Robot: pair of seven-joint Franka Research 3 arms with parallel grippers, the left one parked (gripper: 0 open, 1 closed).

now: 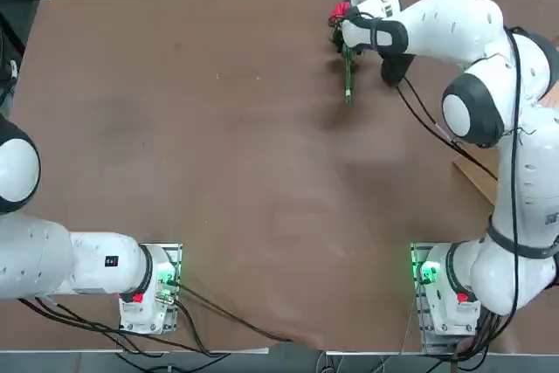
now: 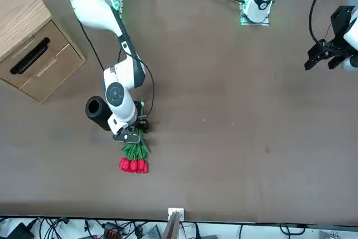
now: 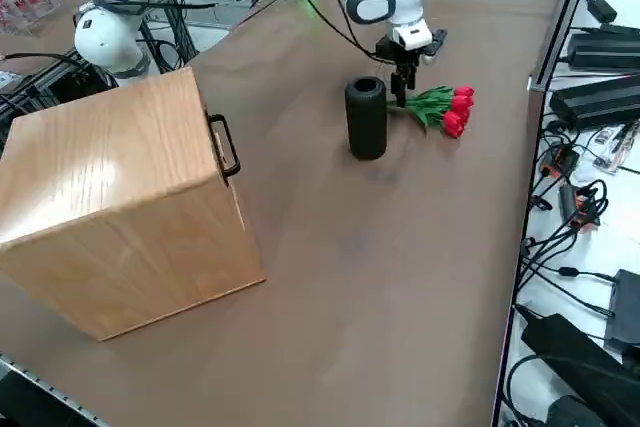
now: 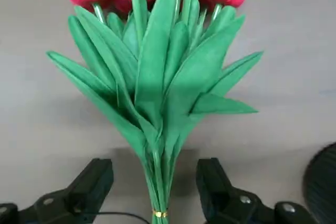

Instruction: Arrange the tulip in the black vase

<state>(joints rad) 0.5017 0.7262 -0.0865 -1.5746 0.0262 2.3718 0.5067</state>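
Red buds and green leaves mark out the tulip (image 4: 168, 87), a bunch lying on the brown table (image 1: 262, 172) at about 1 o'clock from the tabletop's middle in the top view. Its buds point to roughly 12 o'clock there and its stems run down toward 6 o'clock. Seen from the front view, the same buds point to 6 o'clock.

The right gripper (image 4: 155, 166) is open over the bunch. One black fingertip stands on each side of the stems, spaced apart from them, so the stems lie between the two without being gripped. Near the fingers, a gold-coloured band (image 4: 160, 214) circles the gathered stems, and the leaves fan out between it and the buds.

Matte black and cylindrical, the black vase (image 3: 366, 119) stands upright just beside the bunch, outside the gripper. In the top view it sits between 3 and 4 o'clock from the middle of the bunch, partly covered by the right arm (image 1: 445, 32). In the right side view the buds are at 3 o'clock from the vase, while a light wooden cabinet (image 3: 130, 197) with a black handle (image 3: 232, 152) stands well apart, at about 8 o'clock from it.
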